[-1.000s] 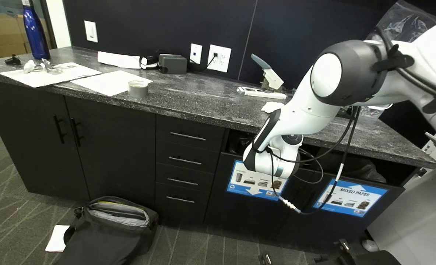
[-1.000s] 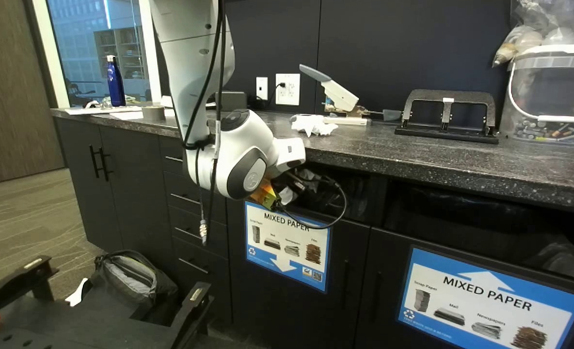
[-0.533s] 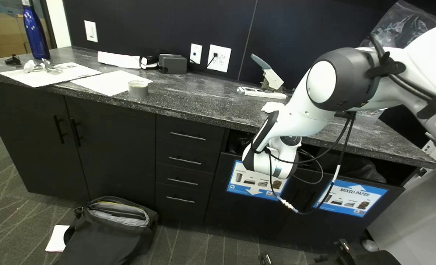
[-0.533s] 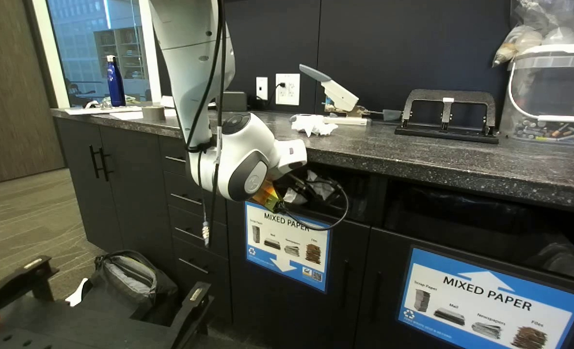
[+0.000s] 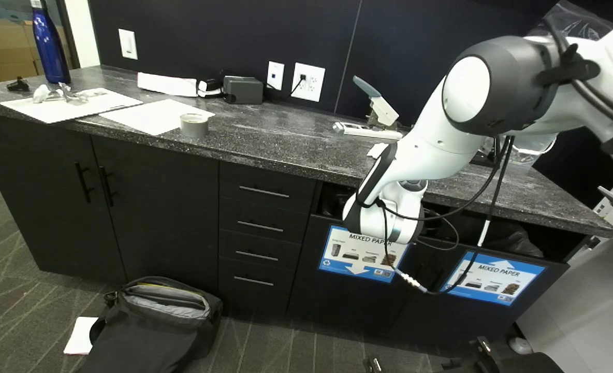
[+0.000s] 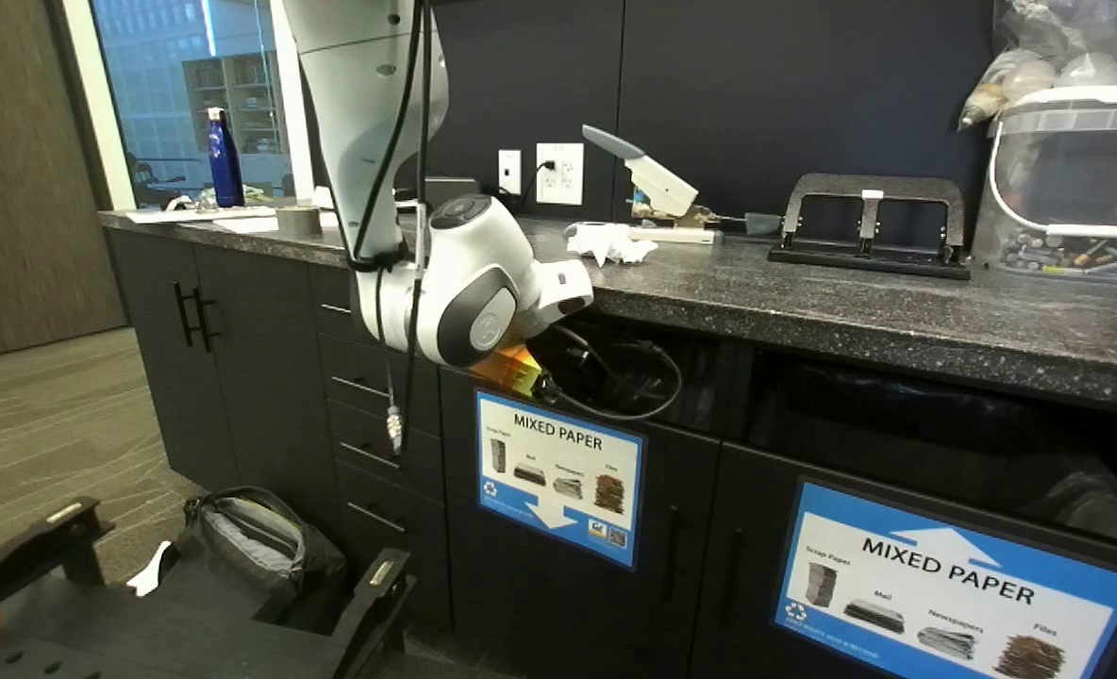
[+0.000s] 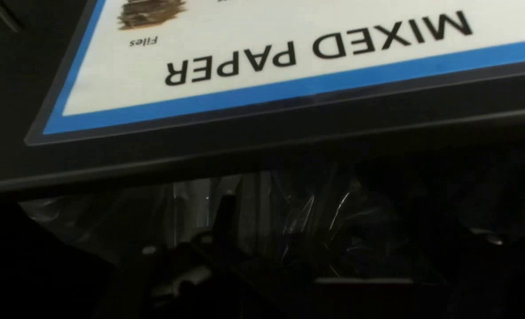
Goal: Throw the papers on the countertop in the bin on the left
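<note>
Left of centre in an exterior view, the white wrist (image 6: 464,273) is held before the edge of the bench (image 6: 757,290); to its right, the pincer (image 6: 589,363) is held at the mouth of the left MIXED PAPER bin (image 6: 695,391). Whether it is spread or closed cannot be told in the shadow, and no paper can be made out at it. The step is judged to be a drop here. It is best done with the pincer fully spread over the plastic liner (image 7: 262,199), then drawn straight back, so that the looped cable (image 6: 679,380) is not snagged on the bin's lip.

At the upper left of an exterior view, crumpled paper scraps (image 5: 67,94) are seen on a flat white sheet (image 5: 47,113), well apart from the pincer. Nearer, at upper centre, a crumpled paper wad (image 6: 606,243) is seen in front of a stapler (image 6: 664,187), above the pincer and apart from it.
</note>
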Tool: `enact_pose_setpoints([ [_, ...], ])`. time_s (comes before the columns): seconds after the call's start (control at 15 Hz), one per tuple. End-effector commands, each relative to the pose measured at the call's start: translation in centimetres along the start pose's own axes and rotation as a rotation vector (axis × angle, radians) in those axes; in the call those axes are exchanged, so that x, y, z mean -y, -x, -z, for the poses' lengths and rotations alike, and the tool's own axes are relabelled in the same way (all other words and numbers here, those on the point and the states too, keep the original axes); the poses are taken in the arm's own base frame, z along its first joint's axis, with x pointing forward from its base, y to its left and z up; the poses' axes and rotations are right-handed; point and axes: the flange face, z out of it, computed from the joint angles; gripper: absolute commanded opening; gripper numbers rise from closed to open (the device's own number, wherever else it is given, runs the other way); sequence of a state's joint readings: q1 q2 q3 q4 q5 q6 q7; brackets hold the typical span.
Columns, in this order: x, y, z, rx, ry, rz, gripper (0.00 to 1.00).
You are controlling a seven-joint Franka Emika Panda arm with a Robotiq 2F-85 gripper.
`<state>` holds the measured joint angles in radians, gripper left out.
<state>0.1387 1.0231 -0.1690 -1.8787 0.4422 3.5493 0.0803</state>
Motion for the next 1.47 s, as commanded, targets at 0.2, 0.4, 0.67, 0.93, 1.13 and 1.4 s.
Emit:
enact_pose_setpoints([
  [0.2,-0.1,-2.2,10.0,0.174,0.013,0.161,1.0],
  [0.4,-0.8,-2.7,14.1,0.338,0.047,0.19,1.0],
  [0.67,-1.3,-4.4,17.9,0.536,0.18,0.222,1.0],
  [0.93,1.9,-12.4,22.7,0.483,0.197,0.239,1.0],
  [1.13,3.7,-17.2,24.6,0.395,0.156,0.237,1.0],
  [1.4,3.7,-21.2,22.4,0.355,0.067,0.19,1.0],
])
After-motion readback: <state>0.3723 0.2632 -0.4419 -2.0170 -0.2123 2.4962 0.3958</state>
